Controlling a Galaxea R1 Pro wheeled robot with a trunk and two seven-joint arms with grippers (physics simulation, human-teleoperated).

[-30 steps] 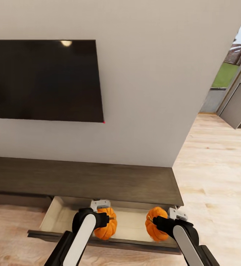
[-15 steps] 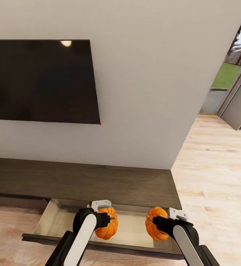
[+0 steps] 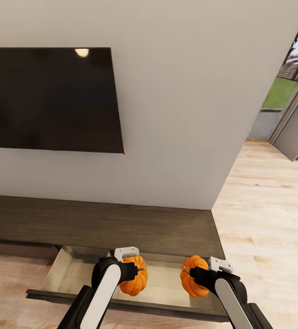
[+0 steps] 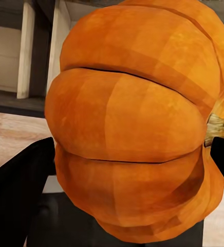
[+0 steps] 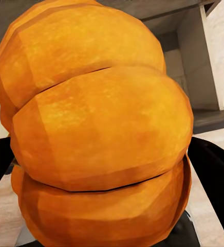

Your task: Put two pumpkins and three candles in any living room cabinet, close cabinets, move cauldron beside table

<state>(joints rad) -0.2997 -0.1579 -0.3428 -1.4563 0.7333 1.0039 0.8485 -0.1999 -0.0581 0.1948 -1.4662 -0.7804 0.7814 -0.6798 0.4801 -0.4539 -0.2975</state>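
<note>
I hold two bright orange pumpkins over the open drawer [image 3: 71,273] of the long, low dark-brown cabinet [image 3: 98,224]. My left gripper [image 3: 130,273] is shut on one pumpkin [image 3: 137,284], which hangs above the middle of the drawer. In the left wrist view this pumpkin [image 4: 127,128] lies between dark fingers [image 4: 14,195], its stem to one side. My right gripper [image 3: 198,275] is shut on the other pumpkin [image 3: 189,279], over the drawer's right end. The right wrist view has that pumpkin [image 5: 96,134] close up, with a finger [image 5: 212,172] beside it.
A black TV [image 3: 53,98] hangs on the white wall above the cabinet. The drawer's front panel [image 3: 121,305] juts out toward me over the light wood plank floor [image 3: 263,219]. At the far right, a doorway [image 3: 281,100] opens outdoors.
The whole view has shifted slightly, so the camera has moved. Both grippers still grip their pumpkins over the open drawer and have barely moved.
</note>
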